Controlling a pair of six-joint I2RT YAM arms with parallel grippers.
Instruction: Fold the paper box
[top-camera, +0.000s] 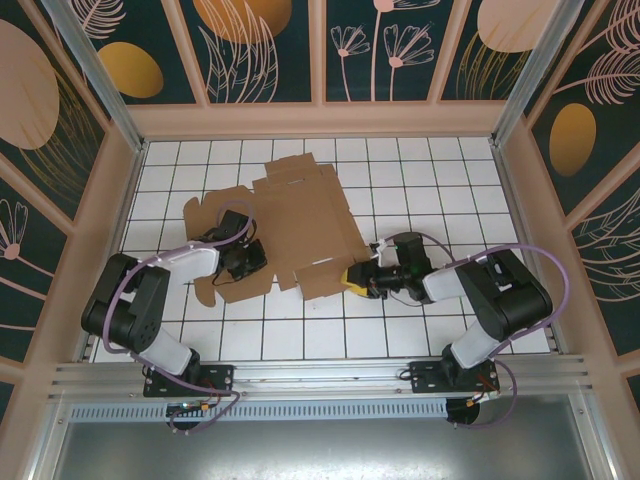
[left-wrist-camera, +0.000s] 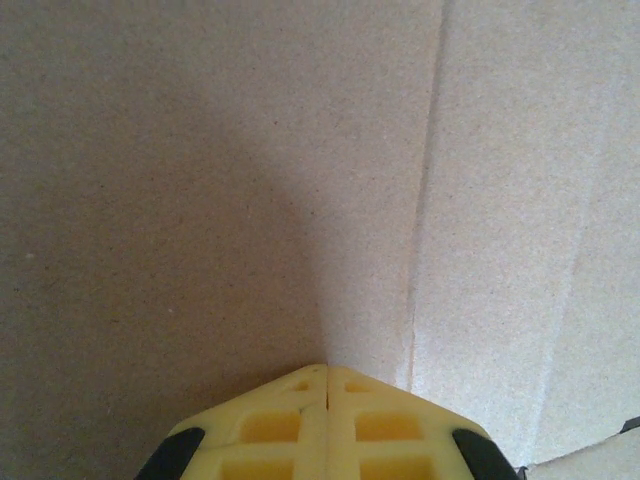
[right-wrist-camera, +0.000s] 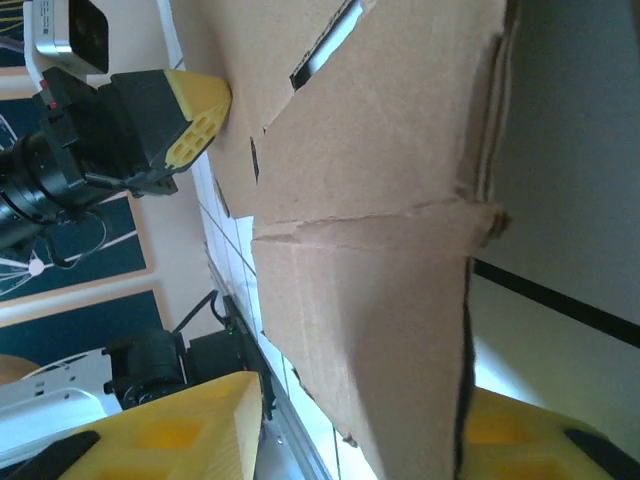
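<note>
Left tool (left-wrist-camera: 327, 372), shut, presses on the paper box (top-camera: 300, 215) lying flat on the worktop (top-camera: 420, 330) while right tool (right-wrist-camera: 360, 400) straddles its near flap (right-wrist-camera: 380, 320) unclamped, so lifting could let it slip or crease crooked.

The top external camera hangs above and behind the arm bases, facing down and forward over the whole white gridded tabletop (top-camera: 420, 170) from far off. The left wrist camera looks along its own closed yellow fingers (left-wrist-camera: 270, 425), lens almost against the flat brown die-cut cardboard sheet (left-wrist-camera: 200, 180). The right wrist camera, rolled sideways and also close, looks across the table past that sheet (right-wrist-camera: 380, 200) towards the left gripper (right-wrist-camera: 205, 110). All three views share the sheet (top-camera: 300, 215); the overhead and right wrist views share the left gripper (top-camera: 252, 262).
</note>
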